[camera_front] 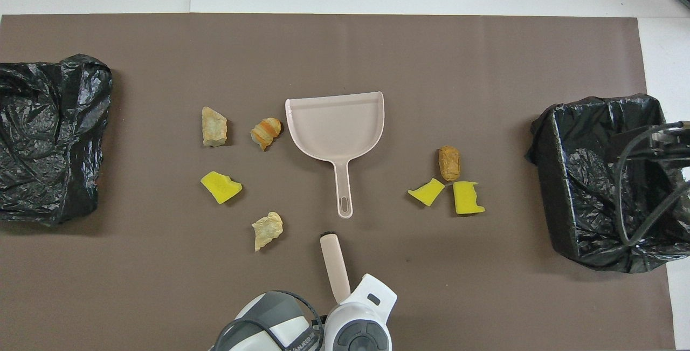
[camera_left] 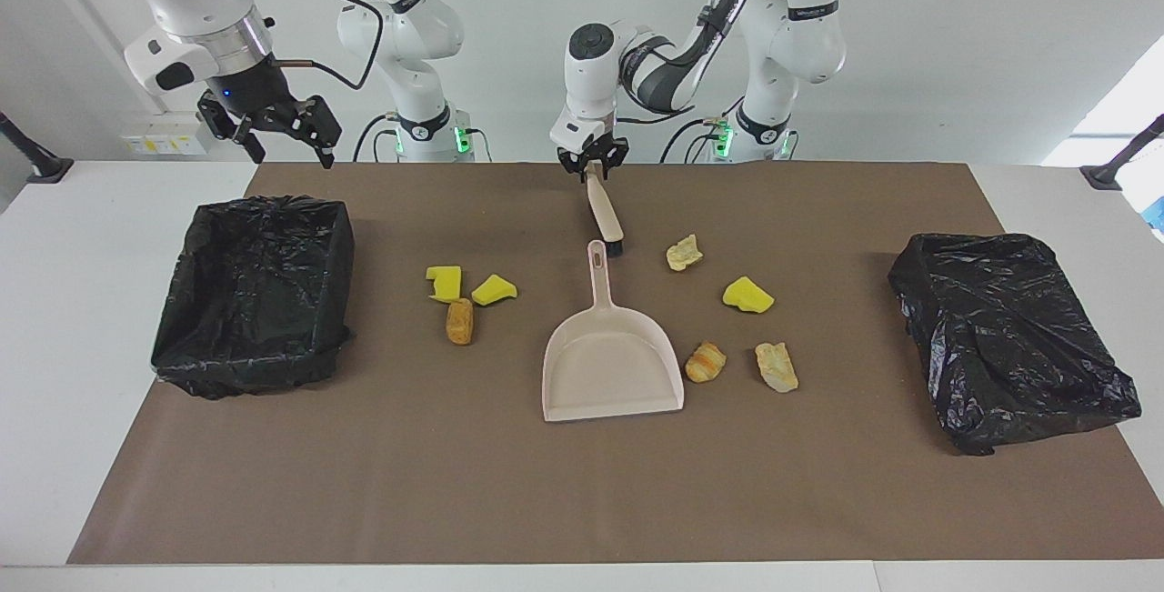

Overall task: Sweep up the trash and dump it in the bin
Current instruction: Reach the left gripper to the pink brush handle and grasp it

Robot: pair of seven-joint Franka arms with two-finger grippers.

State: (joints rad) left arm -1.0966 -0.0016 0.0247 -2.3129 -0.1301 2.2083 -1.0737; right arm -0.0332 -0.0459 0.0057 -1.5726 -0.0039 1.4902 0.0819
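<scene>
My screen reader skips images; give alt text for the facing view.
The left claw is closing on the brush handle near the dustpan, seven trash pieces scattered around. The right claw waits open over the lined bin.

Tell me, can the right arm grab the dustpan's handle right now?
Probably yes. The right gripper hangs open above the bin, holding nothing, and nothing lies on the dustpan. The left gripper is closing on the brush close by, so care is needed.

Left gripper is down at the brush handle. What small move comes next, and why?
Probably grip and lift the beige brush with black bristles slightly. The left gripper is still closing on its handle end, the bristles rest on the brown mat beside the beige plastic dustpan, and all seven scraps lie unswept. The right gripper waits open over the open black-lined bin.
</scene>
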